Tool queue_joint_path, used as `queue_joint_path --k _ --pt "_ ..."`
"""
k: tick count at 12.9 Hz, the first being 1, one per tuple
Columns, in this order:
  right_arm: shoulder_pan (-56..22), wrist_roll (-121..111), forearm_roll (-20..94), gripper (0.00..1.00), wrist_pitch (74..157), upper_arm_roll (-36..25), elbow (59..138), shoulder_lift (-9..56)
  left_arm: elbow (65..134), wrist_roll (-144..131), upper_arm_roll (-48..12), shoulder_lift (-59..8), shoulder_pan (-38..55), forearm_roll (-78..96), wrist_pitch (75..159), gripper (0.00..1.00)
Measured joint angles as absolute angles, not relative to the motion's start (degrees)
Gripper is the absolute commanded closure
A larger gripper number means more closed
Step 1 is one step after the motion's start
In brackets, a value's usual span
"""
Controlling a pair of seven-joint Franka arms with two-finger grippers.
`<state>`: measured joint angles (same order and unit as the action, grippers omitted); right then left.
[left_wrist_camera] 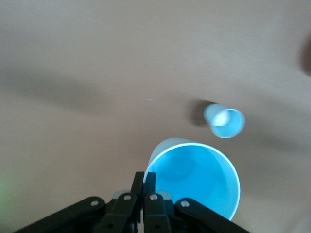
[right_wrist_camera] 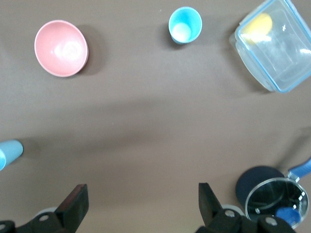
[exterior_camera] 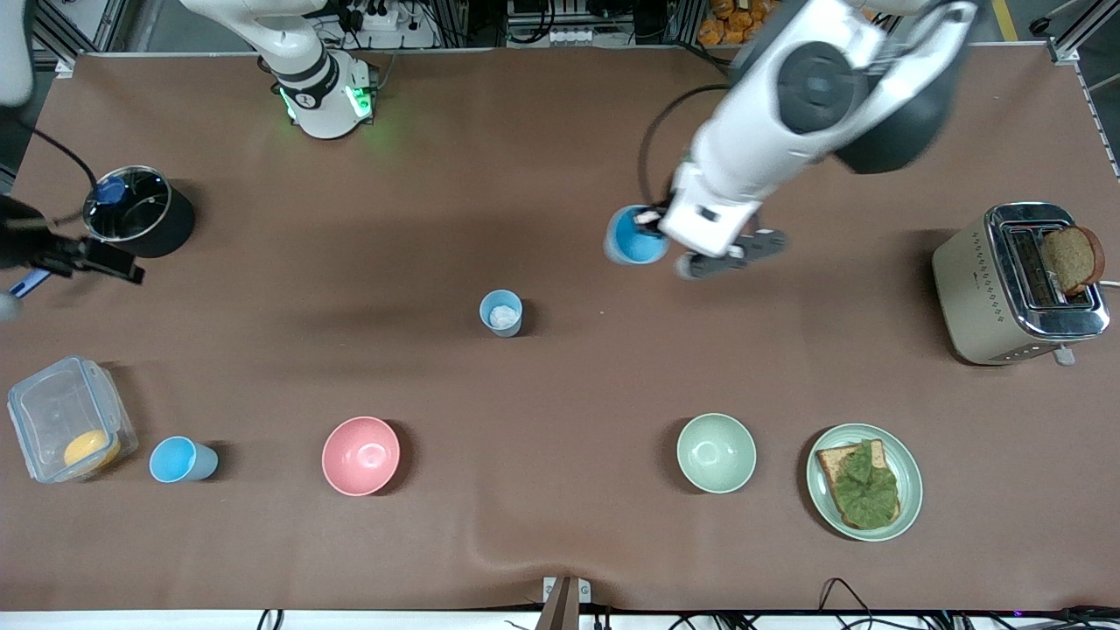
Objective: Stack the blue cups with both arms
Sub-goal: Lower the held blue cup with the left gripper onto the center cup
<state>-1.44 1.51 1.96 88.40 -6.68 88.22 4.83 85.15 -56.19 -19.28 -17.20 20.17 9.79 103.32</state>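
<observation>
My left gripper (exterior_camera: 654, 226) is shut on the rim of a bright blue cup (exterior_camera: 634, 238) and holds it up over the table's middle. In the left wrist view the fingers (left_wrist_camera: 144, 182) pinch the cup's wall (left_wrist_camera: 194, 184). A paler grey-blue cup (exterior_camera: 501, 313) with a whitish inside stands upright on the table, apart from the held one; it also shows in the left wrist view (left_wrist_camera: 224, 121). Another sky-blue cup (exterior_camera: 179, 459) stands beside a clear box. My right gripper (exterior_camera: 105, 260) is open and empty (right_wrist_camera: 143, 204), up over the right arm's end of the table.
A pink bowl (exterior_camera: 360, 455) and a green bowl (exterior_camera: 716, 452) sit near the front camera. A plate (exterior_camera: 910, 477) with lettuce on bread and a toaster (exterior_camera: 1019, 284) stand at the left arm's end. A clear box (exterior_camera: 35, 411) and a lidded black pot (exterior_camera: 140, 214) are at the right arm's end.
</observation>
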Motion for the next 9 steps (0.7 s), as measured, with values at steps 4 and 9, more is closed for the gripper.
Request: queue_joint_path --k 4,9 --pt "-1.4 1.5 2.0 0.00 88.1 -6.5 88.3 4.2 83.0 -64.4 -18.4 -25.9 27.3 9.8 116.2 1.00" --pt "-1.3 1.5 2.0 0.00 88.8 -5.9 88.1 4.2 79.4 -71.8 -7.8 -36.6 42.8 8.0 126.2 1.00"
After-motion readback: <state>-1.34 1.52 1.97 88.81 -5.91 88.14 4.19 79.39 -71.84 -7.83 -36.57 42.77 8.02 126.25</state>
